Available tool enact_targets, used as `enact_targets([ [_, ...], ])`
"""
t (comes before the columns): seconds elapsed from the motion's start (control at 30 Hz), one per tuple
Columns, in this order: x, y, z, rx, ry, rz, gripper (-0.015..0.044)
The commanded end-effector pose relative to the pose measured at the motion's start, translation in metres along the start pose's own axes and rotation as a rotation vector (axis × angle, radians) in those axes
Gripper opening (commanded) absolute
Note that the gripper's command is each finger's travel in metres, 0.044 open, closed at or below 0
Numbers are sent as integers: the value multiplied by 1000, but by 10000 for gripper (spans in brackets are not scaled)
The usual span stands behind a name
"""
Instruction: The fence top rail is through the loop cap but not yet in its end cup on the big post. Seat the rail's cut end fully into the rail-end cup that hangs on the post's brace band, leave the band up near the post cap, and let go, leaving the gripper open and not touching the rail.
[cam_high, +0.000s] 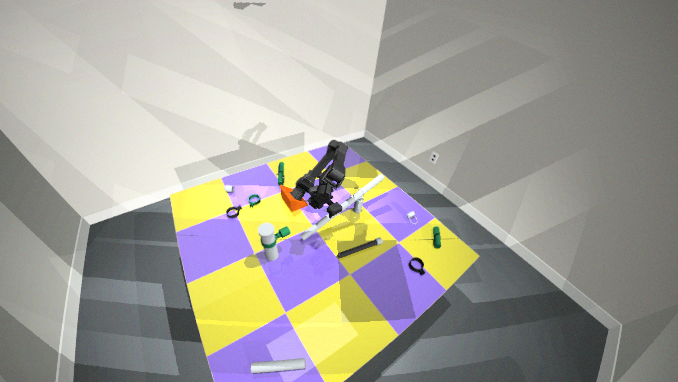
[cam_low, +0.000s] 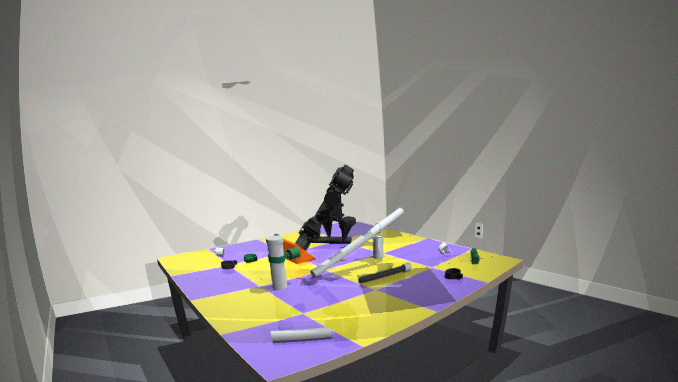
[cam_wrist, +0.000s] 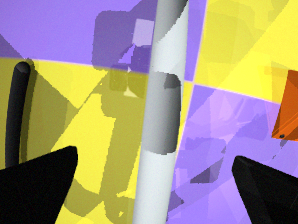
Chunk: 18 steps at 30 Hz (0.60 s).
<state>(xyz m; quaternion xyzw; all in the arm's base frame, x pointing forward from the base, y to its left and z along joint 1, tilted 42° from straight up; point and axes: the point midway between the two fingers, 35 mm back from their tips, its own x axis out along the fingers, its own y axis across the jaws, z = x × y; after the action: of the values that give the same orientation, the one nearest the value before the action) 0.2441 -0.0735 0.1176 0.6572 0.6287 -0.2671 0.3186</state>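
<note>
The white rail (cam_high: 370, 186) (cam_low: 345, 251) (cam_wrist: 155, 195) runs slanted through the small loop cap on the short grey post (cam_high: 358, 206) (cam_low: 378, 248). Its near end is low, apart from the green rail-end cup (cam_high: 284, 231) (cam_low: 293, 253); whether it touches the table I cannot tell. The cup hangs on the green brace band (cam_high: 268, 245) (cam_low: 276, 259), below the cap of the upright big post (cam_high: 271, 254) (cam_low: 278, 278). My gripper (cam_high: 327, 208) (cam_low: 337, 237) (cam_wrist: 158, 161) is open and empty. In the wrist view the rail passes between the fingers' lines; its height gap is unclear.
An orange wedge (cam_high: 291, 198) (cam_low: 306, 258) (cam_wrist: 289, 110) is by the arm's base. A black bar (cam_high: 359, 248) (cam_low: 385, 273) (cam_wrist: 17, 117) lies beside the rail. A white tube (cam_high: 278, 365) (cam_low: 301, 335) lies at the front. Black rings (cam_high: 233, 212) (cam_high: 410, 265) and green pieces (cam_high: 281, 173) (cam_high: 437, 237) lie around.
</note>
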Motion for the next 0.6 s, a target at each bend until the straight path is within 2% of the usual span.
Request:
enact_targets([
  [0.0, 2, 0, 0, 36, -2, -17, 440],
  [0.27, 35, -1, 0, 35, -1, -16, 440],
  [0.57, 51, -1, 0, 35, -1, -16, 440],
])
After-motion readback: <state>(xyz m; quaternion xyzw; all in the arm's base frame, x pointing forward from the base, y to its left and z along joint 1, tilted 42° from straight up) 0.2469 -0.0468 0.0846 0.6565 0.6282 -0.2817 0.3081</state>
